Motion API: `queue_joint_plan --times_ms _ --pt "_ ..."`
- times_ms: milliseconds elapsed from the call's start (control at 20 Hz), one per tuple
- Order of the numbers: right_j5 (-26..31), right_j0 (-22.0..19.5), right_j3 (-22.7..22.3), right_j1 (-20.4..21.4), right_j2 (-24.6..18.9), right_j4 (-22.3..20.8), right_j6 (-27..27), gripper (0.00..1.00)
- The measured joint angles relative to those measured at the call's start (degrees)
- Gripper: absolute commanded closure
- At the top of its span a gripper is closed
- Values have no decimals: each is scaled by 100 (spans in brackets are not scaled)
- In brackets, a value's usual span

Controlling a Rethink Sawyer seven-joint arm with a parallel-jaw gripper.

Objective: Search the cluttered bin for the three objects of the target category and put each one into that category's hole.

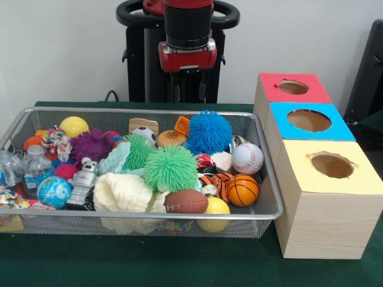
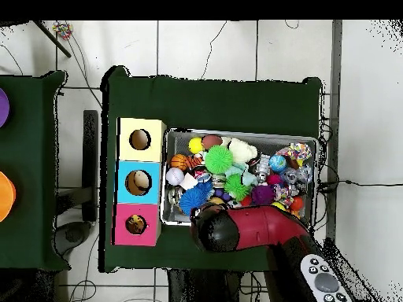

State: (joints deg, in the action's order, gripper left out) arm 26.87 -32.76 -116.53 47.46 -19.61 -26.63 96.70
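— Where do we stand in the front view?
— Low and close at the table's [image 1: 179, 266] near edge, facing the pedestal [image 1: 155, 60] at the far edge. The bin [image 1: 143, 216] fills most of our sight, and the boxes [image 1: 323, 221] run along the right edge.
— And overhead?
— We look straight down from high up, taking in the whole table [image 2: 212, 94] and floor beyond its edges, with the robot's base at the bottom.
— What do both views share?
— The bin [image 2: 167, 177], the boxes [image 2: 157, 189] and the arm [image 2: 260, 224]; only turned half round, so overhead the boxes lie left.
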Motion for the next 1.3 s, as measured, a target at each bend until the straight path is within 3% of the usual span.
queue_joint_plan --times_ms 1300 --pt "-11 -227 17 -334 -12 -8 0 0"
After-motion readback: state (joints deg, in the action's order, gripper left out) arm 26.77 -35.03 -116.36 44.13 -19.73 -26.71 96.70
